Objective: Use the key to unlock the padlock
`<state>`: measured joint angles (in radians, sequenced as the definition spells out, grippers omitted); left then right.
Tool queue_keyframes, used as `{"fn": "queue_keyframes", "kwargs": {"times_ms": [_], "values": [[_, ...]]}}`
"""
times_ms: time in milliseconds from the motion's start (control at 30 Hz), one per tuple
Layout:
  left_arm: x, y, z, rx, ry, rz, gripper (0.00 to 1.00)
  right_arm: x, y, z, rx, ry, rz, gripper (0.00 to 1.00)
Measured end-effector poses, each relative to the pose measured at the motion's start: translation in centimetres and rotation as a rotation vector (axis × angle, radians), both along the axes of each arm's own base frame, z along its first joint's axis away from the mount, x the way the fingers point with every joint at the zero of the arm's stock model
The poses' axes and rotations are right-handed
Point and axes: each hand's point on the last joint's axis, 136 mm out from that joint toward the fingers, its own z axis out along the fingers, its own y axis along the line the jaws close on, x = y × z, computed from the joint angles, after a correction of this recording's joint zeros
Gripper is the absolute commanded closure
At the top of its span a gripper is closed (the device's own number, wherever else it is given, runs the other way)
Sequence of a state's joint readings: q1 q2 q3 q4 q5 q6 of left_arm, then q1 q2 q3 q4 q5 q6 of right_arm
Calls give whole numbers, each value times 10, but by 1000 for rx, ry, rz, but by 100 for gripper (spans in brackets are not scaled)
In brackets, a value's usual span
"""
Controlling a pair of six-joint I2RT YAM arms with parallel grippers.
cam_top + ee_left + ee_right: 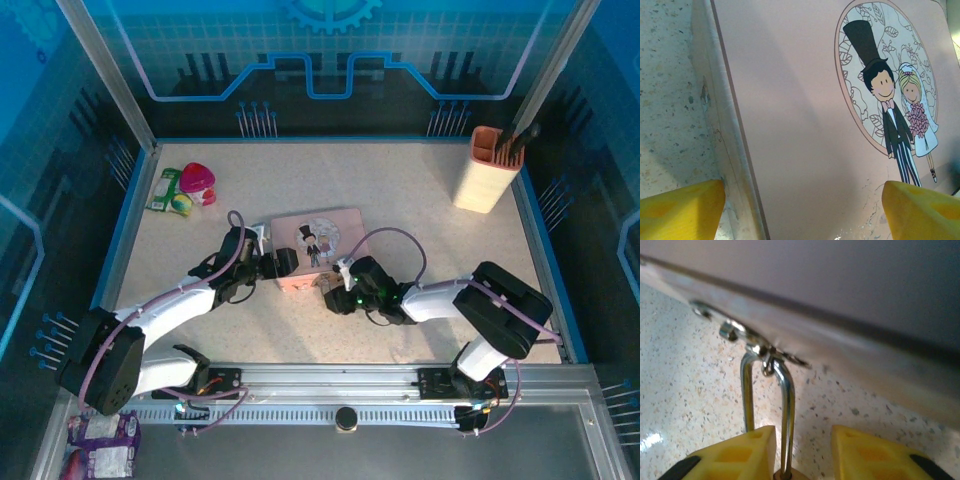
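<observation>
Silver and thin, the shackle of the padlock (786,415) rises from a sliver of brass at the bottom edge of the right wrist view and hooks through a small metal hasp (760,347) on the near side of the pink tin (345,225), low down where the tin meets the desk (400,190). The right pincer (803,440) sits right at it: one yellow fingertip covers the foot of the shackle's left leg, the other stands off to the right, and the right leg runs up through the gap between them. I cannot tell whether the fingers are actually pressing on the lock body, since nearly all of it is hidden under them. From above, that same right pincer (335,290) lies low against the tin's near edge and blocks the lock from sight. On the tin's left side the left pincer (280,265) has its fingers spread wide apart, one fingertip (680,210) down beside the tin's side wall over the speckled surface and the other over the lid near the cartoon couple, clamping nothing. Well away, a tall orange holder (487,168) with dark tools stands in the far right corner, and a pink tub lies beside a green packet (168,195) at the far left.
</observation>
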<state>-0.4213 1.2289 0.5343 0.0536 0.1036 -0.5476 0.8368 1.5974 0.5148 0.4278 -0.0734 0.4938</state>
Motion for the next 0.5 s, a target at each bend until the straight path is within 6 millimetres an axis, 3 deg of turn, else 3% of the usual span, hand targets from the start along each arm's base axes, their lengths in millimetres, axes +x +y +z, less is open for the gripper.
{"fn": "queue_keyframes", "kwargs": {"times_ms": [500], "values": [[1, -3, -9, -11, 30, 5, 20, -5, 12, 9, 162, 59, -123, 100]]}}
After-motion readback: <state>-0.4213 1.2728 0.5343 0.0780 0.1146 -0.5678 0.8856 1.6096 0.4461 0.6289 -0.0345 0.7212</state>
